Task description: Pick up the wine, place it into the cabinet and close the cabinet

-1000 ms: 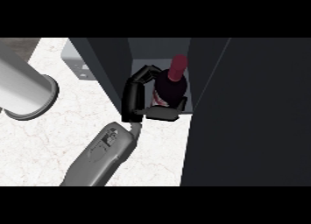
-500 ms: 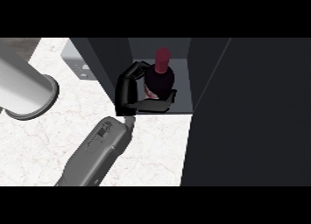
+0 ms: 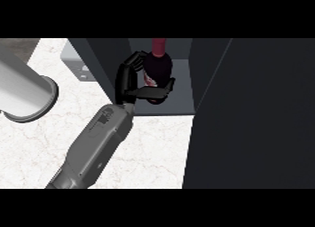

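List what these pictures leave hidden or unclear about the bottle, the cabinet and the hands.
- Wine bottle, head view: its base shows just below the thumb of the curled left hand, but I cannot tell whether it rests on the cabinet floor.
- Bottle top: cut off by the upper band.
- Cabinet door: runs off the right edge.
- Right hand: not in view.

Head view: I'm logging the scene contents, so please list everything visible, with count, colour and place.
wine bottle: one, dark with a red neck, inside the open cabinet, held upright.
cabinet: one, dark grey, top centre to right, its door open at the right.
counter: one, white marble, lower left.
grey cylinder: one, pale grey, left edge.
small grey object: one, beside the cabinet's left wall, unclear.
forearm: one, grey, from the lower edge.
hand: one, black, curled round the bottle; it is the left hand.
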{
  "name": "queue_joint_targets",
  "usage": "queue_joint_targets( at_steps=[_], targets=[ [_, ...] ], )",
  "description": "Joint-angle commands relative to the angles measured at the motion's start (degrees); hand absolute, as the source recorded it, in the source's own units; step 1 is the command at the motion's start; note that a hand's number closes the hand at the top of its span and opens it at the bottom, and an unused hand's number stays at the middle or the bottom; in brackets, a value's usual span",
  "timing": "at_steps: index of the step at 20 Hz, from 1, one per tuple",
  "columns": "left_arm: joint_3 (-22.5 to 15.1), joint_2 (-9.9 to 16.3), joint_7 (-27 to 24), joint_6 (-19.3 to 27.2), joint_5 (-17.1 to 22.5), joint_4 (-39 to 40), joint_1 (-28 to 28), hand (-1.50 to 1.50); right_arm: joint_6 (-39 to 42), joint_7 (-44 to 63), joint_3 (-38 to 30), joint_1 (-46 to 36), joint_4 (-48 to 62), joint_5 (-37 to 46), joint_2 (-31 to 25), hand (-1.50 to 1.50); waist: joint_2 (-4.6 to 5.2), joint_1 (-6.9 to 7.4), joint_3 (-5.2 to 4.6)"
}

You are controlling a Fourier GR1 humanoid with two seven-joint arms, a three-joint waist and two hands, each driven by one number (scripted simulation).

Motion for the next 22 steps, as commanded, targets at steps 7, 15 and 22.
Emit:
queue_joint_targets(
  at_steps=[7,15,22],
  targets=[
    [4.5,-0.2,-6.4,-1.8,2.1,16.8,-8.3,1.5,0.7,0.4,1.6,3.6,-5.1,-3.5,1.5,-1.5,0.33,-1.06,-0.01],
    [7.6,-0.2,-12.9,-0.7,0.0,24.9,-14.0,1.5,0.3,0.2,2.9,2.7,-4.4,-1.5,1.7,-1.5,0.35,-0.86,-0.02],
    [10.3,-0.2,-14.6,1.4,0.7,30.5,-20.1,1.5,1.7,1.9,-1.1,0.8,-3.8,-6.2,-0.1,-1.5,0.48,-1.13,-0.03]
  ],
)
